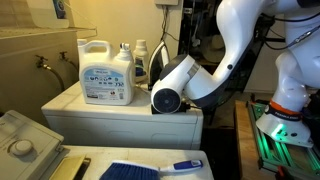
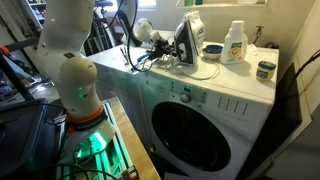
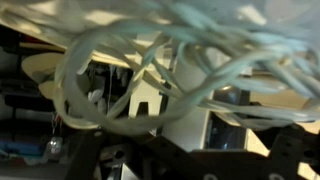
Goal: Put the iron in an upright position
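Exterior views share the washer top (image 1: 65,103) (image 2: 240,85) from different sides; wrist view hugs cord (image 3: 150,60).

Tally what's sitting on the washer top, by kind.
Iron: 1
Detergent containers: 2
Small containers: 2
Total: 5

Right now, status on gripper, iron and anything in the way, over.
Gripper open, empty, beside iron. Iron upright on washer. Cord loops right across wrist view.
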